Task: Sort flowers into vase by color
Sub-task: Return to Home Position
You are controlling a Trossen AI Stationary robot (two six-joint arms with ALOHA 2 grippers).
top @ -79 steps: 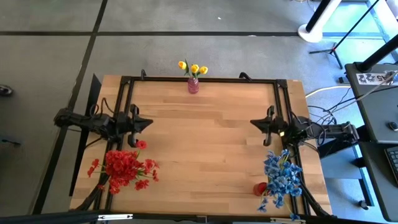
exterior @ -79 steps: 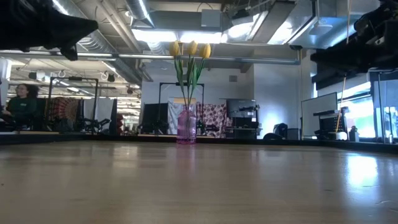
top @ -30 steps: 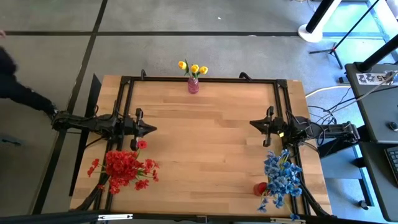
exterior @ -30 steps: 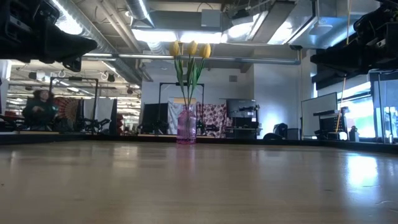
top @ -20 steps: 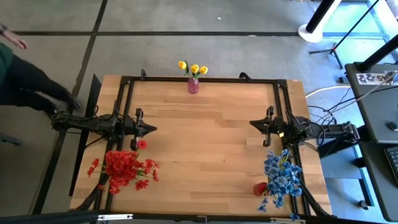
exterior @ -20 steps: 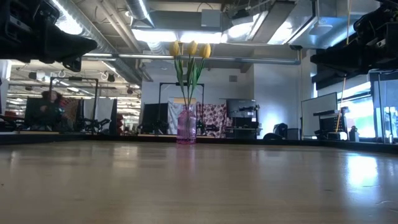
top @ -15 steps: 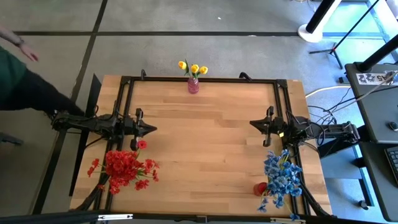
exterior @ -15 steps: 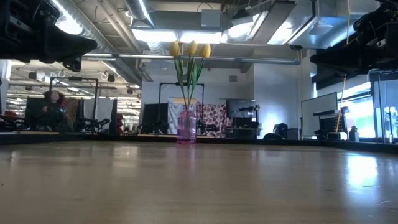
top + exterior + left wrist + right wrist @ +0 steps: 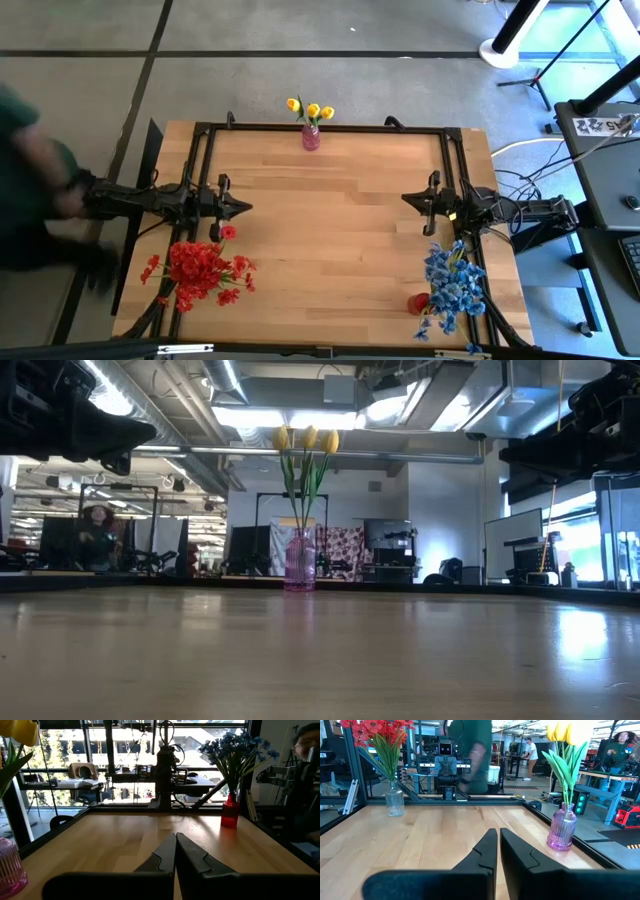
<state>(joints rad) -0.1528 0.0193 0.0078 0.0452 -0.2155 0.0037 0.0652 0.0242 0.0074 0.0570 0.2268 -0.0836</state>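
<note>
Basically, sorting looked done on the table (image 9: 330, 230), so your risks were all about parking. The biggest one was a person (image 9: 30, 200), blurred, at the left edge of the high view, right beside the base of the left arm (image 9: 150, 198). Any outward swing of that arm could have hit them.

Your left gripper (image 9: 245, 208) sat left of centre, fingers pressed together, holding nothing. Your right gripper (image 9: 405, 199) sat right of centre, fingers closed to a hairline, also empty.

The red flowers (image 9: 200, 268) stood lower left in the transparent vase (image 9: 395, 802), just below the left gripper in frame. A low or sideways move there could have snagged blooms and tipped it. The blue flowers (image 9: 452, 285) stood lower right in the red vase (image 9: 417, 302), just below the right gripper, so the same snag risk applied. The yellow flowers (image 9: 311, 109) in the pink vase (image 9: 311, 137) stood top centre at the table's edge, well apart from both grippers. You'd only have lost that one by nudging it off the back.
</note>
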